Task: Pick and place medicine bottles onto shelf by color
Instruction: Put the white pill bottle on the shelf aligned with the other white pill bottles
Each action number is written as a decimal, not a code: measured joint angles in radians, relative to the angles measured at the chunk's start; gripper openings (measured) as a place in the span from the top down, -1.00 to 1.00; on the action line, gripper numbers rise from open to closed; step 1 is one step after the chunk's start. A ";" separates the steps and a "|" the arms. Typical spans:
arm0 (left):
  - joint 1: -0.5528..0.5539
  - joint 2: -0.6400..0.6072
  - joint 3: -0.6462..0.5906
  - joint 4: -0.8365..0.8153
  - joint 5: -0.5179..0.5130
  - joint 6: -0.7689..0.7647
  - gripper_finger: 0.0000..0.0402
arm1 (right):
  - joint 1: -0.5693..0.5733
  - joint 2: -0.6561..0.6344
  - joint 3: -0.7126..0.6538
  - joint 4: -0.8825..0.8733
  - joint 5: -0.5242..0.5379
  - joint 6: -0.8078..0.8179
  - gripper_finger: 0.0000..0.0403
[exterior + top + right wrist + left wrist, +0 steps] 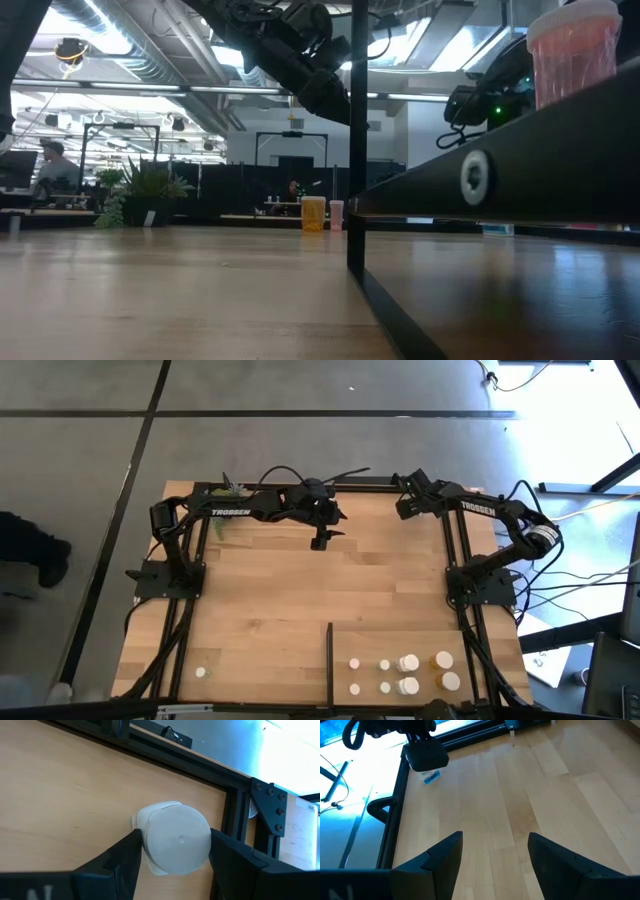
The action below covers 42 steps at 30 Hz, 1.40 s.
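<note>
My right gripper (403, 508) is at the table's far right corner, open above a white-capped bottle (175, 845). In the left wrist view that bottle (431, 776) shows a white and blue label under the gripper. My left gripper (320, 543) hangs open and empty over the far middle of the table; bare wood shows between its fingers (495, 845). The shelf (500, 660), a light-wood panel with a black strip (328, 650), lies at the near right. On it stand several white bottles (408, 662) and two amber ones (441, 658). One white bottle (200, 672) stands at the near left. My right gripper holds its two fingers open above the bottle's round white cap (146, 840), one on each side. The fingers come from above, pointing down. The bottle stands on the table below them.
A small green plant (228, 490) stands at the far left corner. The black table frame (235, 815) runs close beside the bottle under my right gripper. In the low view the shelf's strip (355, 140) and a pinkish bottle (575, 50) stand close to the camera.
</note>
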 joint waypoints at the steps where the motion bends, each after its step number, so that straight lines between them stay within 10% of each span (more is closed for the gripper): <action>1: 0.000 0.000 0.000 0.000 0.000 0.000 -0.09 | 0.000 0.000 0.000 0.000 -0.007 -0.001 -0.07; 42: -0.001 0.000 0.000 -0.010 0.000 -0.003 -0.09 | 0.156 -0.001 0.069 -0.091 0.002 -0.107 -0.05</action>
